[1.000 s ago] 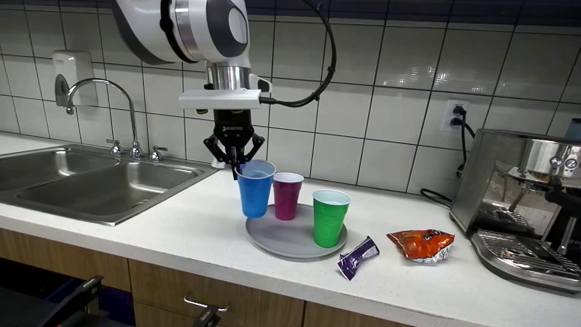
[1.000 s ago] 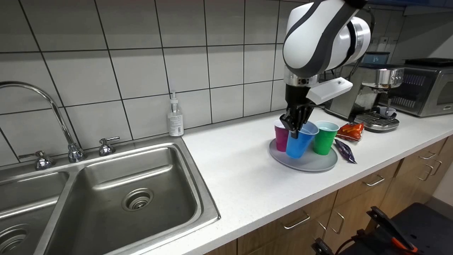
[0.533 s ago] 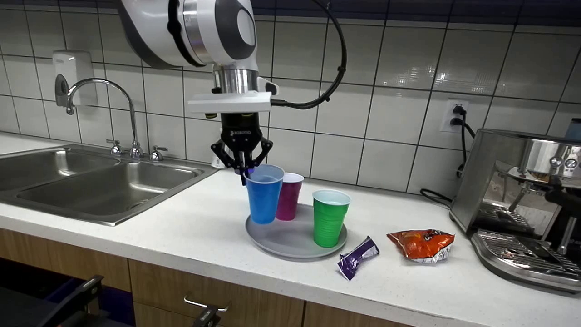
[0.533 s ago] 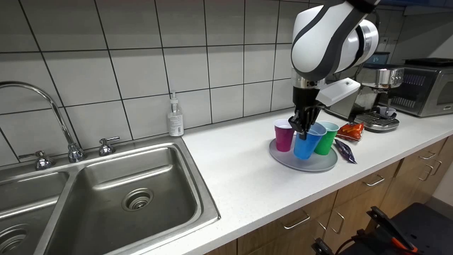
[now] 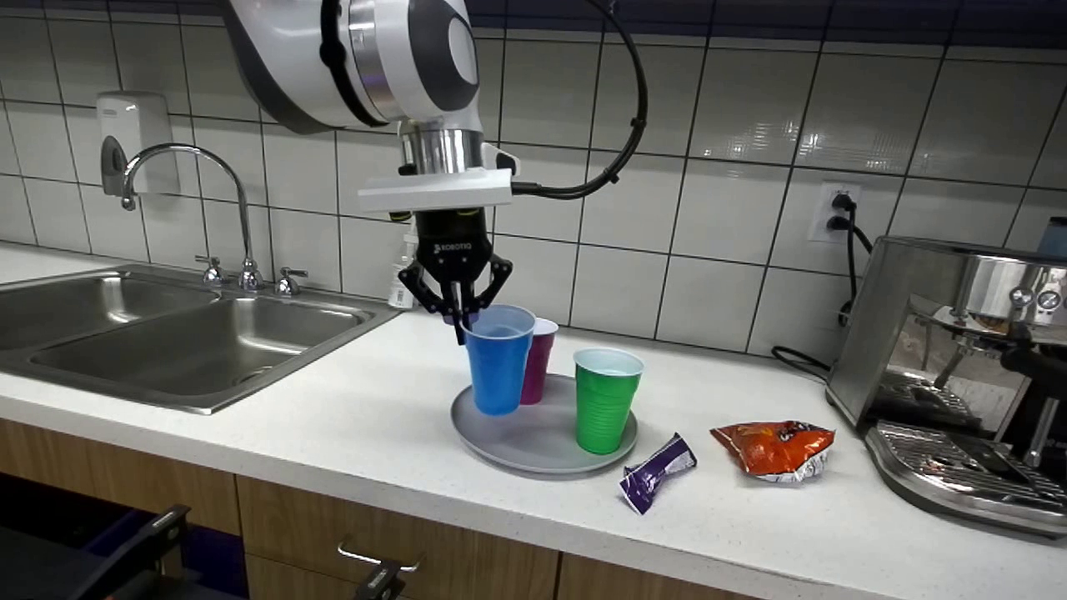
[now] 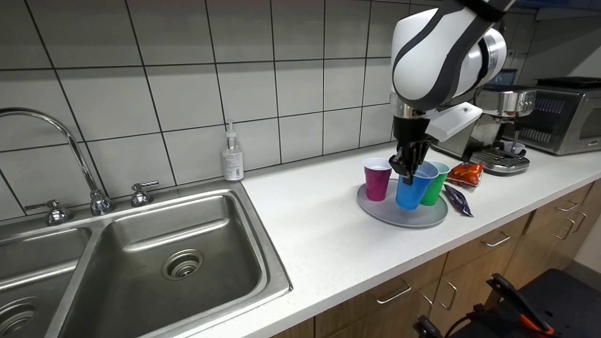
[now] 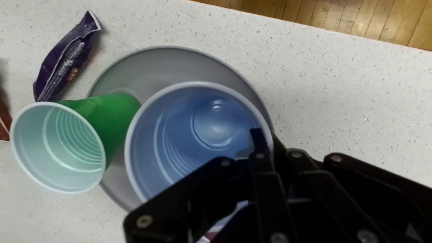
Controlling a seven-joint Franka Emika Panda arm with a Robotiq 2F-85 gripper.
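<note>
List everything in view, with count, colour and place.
Wall: 1, pale, at back
Counter: 1, white, along wall
Cabinet fronts: several, brown, under counter
Plate: 1, grey, on counter
Blue cup: 1, blue, over plate, contact unclear
Magenta cup: 1, magenta, on plate
Green cup: 1, green, on plate
Packet: 1, purple, beside plate
Snack bag: 1, orange, beyond packet
Espresso machine: 1, silver, on counter
Appliance: 1, grey, past espresso machine
Sink: 1, steel, in counter
Faucet: 1, chrome, at sink
Tap handles: 2, chrome, beside faucet
Pump bottle: 1, clear, by sink
Dispenser: 1, white, on wall
Plugs: 2, black, in outlet
Platform: 1, black, before cabinet fronts
Gripper: 1, black, shut on blue cup
Arm: 1, white-grey, above counter
</note>
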